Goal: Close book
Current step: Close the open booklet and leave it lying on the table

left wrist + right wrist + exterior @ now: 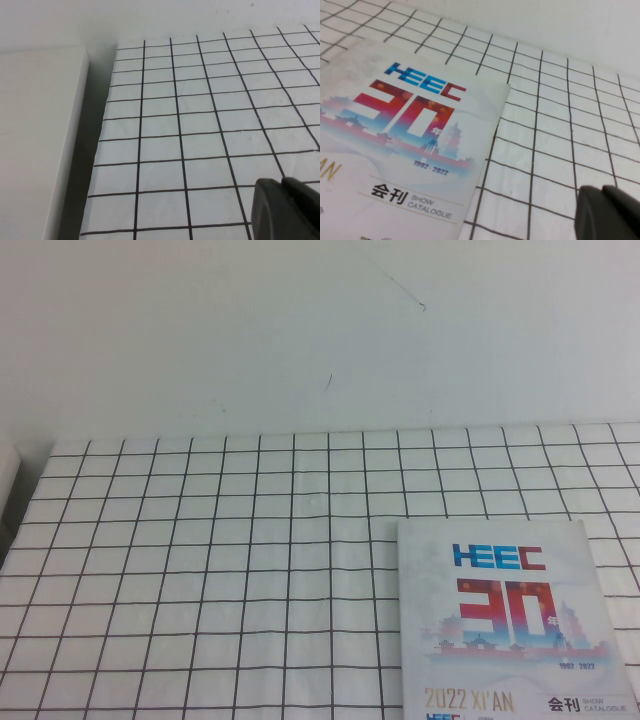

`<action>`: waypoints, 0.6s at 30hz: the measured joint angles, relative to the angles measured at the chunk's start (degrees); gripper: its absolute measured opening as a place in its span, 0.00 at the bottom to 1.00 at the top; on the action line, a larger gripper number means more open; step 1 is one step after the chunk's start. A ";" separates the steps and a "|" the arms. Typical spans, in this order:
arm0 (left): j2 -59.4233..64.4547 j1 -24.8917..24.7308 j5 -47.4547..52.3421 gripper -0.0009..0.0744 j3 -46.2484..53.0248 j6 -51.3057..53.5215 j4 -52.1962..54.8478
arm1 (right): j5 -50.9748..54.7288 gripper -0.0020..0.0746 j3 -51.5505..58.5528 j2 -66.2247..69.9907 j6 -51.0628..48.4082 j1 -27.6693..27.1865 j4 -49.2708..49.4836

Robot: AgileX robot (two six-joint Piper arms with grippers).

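Book (pixel 515 625) lies at 5 o'clock on the checked cloth (pixel 200 570), cover up, apparently already shut. Left gripper (pixel 287 210) hangs over bare cloth toward 9 o'clock and right gripper (pixel 610 212) beside the book — open or closed, cannot tell. Risk: a needless push skids it off the near edge.

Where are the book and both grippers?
book (pixel 515 625), high view, middle of its cover
left gripper (pixel 286 210), left wrist view, dark tip above the cloth (pixel 200 125)
right gripper (pixel 607 214), right wrist view, dark tip near the book

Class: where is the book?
High view: book lies near-right on the checked cloth; wrist views: right gripper hovers beside it, left gripper near the cloth's left edge.
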 joint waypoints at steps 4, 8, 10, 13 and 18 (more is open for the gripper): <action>0.00 0.00 0.00 0.01 0.00 0.00 0.00 | 0.36 0.02 0.00 0.00 0.00 0.00 2.43; 0.00 0.00 0.00 0.01 0.00 0.00 0.00 | 0.36 0.02 0.00 0.00 0.00 0.00 3.24; 0.00 0.00 0.00 0.01 0.00 0.00 0.00 | 0.36 0.02 0.00 0.00 0.00 0.00 3.35; 0.00 0.00 0.00 0.01 0.00 0.00 0.00 | 0.36 0.02 0.00 0.00 0.00 0.00 3.35; 0.00 0.00 0.00 0.01 0.00 0.00 0.00 | 0.36 0.02 0.00 0.00 0.00 0.00 3.35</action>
